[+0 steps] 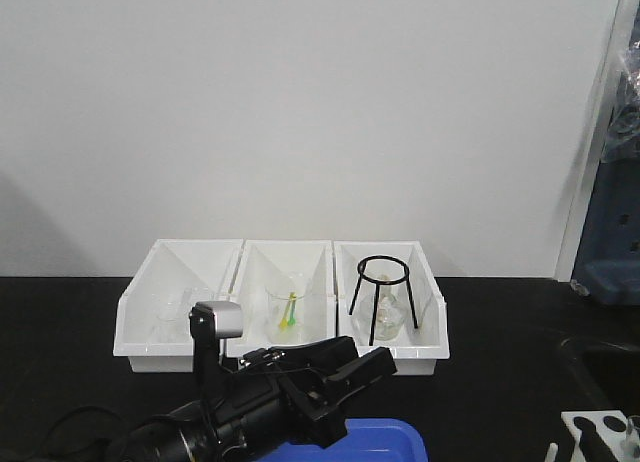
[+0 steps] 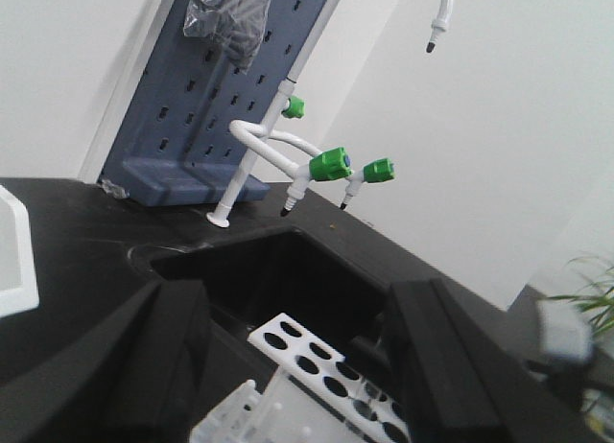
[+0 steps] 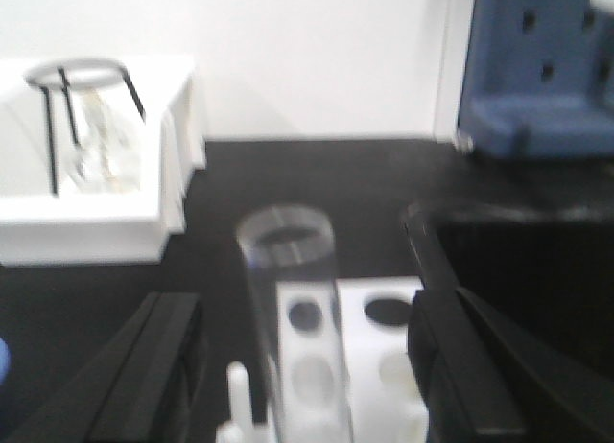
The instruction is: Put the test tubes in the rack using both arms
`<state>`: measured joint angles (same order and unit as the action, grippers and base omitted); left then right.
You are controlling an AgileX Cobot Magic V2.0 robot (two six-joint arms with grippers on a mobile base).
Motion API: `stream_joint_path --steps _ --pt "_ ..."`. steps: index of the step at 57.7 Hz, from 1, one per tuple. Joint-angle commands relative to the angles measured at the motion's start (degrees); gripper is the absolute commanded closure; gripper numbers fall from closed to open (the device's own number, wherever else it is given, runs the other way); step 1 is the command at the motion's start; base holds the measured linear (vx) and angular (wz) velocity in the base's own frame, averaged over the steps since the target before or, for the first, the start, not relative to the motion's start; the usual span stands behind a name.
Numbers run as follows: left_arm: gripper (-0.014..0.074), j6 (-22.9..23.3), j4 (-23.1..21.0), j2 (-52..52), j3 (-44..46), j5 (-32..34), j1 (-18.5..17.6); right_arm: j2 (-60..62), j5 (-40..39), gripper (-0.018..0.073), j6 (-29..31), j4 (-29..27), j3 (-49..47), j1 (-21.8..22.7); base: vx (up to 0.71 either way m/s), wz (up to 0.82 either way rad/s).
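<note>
Bulky black left arm (image 1: 250,412) lies low along the bottom of the front view, reaching toward the rack side. A small silver-grey box on a stalk (image 1: 218,320) stands up from it, and a flat blue tray (image 1: 395,440) shows just below its tip. Left gripper (image 2: 297,304) has jaws spread wide and holds nothing. It is aimed at the small white plastic rack with round holes (image 2: 312,352), which sits on the black counter (image 2: 86,251) near a sunken black sink (image 2: 278,270). Right gripper (image 3: 305,309) also has jaws spread, flanking one slim clear glass test tube (image 3: 288,290). The tube stands upright at the rack's near edge, with a gap on both sides. Can't tell if it sits in a hole. Three white sloped bins (image 1: 290,262) stand along the back wall.
</note>
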<state>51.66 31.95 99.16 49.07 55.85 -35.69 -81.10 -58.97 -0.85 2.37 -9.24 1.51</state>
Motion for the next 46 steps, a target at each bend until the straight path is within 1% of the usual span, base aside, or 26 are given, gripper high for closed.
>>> stream_joint_path --steps 1,6,9,18,24,29,39,42,46 --pt "0.0060 -1.94 -2.47 -2.47 1.46 4.06 -0.04 8.31 1.89 0.0041 -0.27 0.95 -0.92 0.34 0.00 0.00" --pt "0.0060 -2.23 -3.69 -2.75 1.52 3.15 -0.04 17.48 12.56 0.0041 -0.27 0.91 -2.00 0.34 0.00 0.00" --pt "0.0060 -2.93 -3.69 -3.31 1.52 1.87 0.16 23.57 18.66 0.0041 0.00 0.97 -3.40 0.34 0.00 0.00" --pt "0.0060 -10.26 -4.14 -7.24 1.52 -3.61 2.10 39.11 42.01 0.0041 0.06 0.97 -12.98 0.34 0.00 0.00" --pt "0.0060 -13.56 -5.24 -12.51 1.52 -9.21 3.94 45.01 53.31 0.0041 0.17 0.97 -18.79 0.34 0.00 0.00" --pt "0.0066 -15.94 -5.18 -18.52 1.52 -16.22 5.08 48.00 57.60 0.0041 0.17 0.97 -20.71 0.34 0.00 0.00" --pt "0.0080 -25.03 -5.14 -33.83 1.15 -38.27 5.28 50.61 60.37 0.0041 0.17 0.91 -20.71 0.34 0.00 0.00" --pt "0.0080 -25.88 -5.14 -38.26 -0.25 -41.30 5.28 50.61 61.14 0.0041 0.17 0.91 -20.71 0.34 0.00 0.00" --pt "0.0080 -25.73 -5.14 -43.74 -3.18 -42.76 5.28 50.61 61.83 0.0041 0.17 0.91 -20.71 0.34 0.00 0.00"
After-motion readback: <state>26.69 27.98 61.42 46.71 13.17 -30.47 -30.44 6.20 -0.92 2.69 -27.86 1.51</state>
